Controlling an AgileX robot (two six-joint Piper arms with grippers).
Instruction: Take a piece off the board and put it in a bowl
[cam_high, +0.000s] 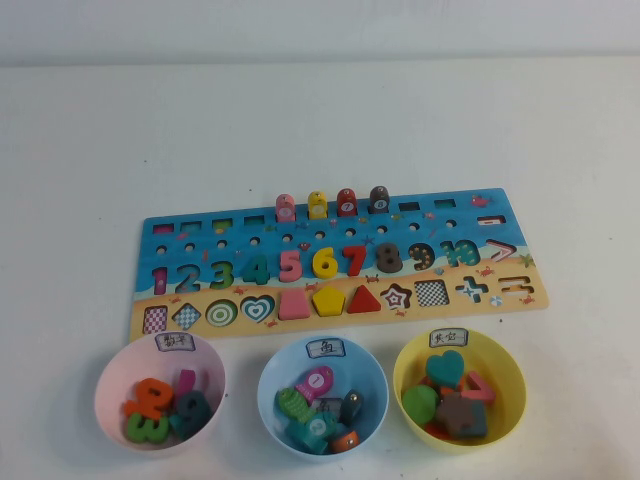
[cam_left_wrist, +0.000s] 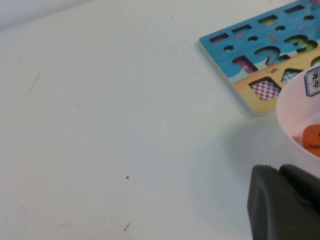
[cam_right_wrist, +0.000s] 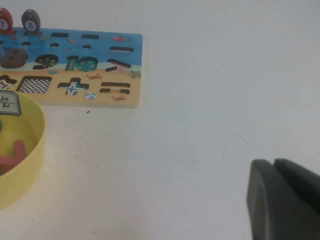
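Neither arm appears in the high view, and each wrist view shows only a dark corner of its own gripper. The left gripper (cam_left_wrist: 287, 202) hangs over bare table beside the pink bowl (cam_left_wrist: 295, 125); the right gripper (cam_right_wrist: 285, 200) hangs over bare table well apart from the yellow bowl (cam_right_wrist: 30, 165). Both pairs of fingers are closed, and nothing is seen in their grasp.

The light pink fish piece (cam_high: 285, 208) stands upright in a slot along the far edge of the puzzle board (cam_high: 340, 262), first in a row with a yellow fish (cam_high: 317, 205), a red fish (cam_high: 347, 202) and a brown fish (cam_high: 379, 200). It lies well apart from both grippers and is outside both wrist views; the right wrist view catches only the red and brown fish at the board's far edge.

The light blue bowl (cam_high: 372, 372), between the other two bowls on the near side of the board, holds a magenta fish (cam_high: 317, 381) and several green and dark pieces piled together, hard to separate. The pink bowl holds orange, green and magenta numbers. The yellow bowl holds a teal heart (cam_high: 446, 367) and other shapes, partly covering each other.
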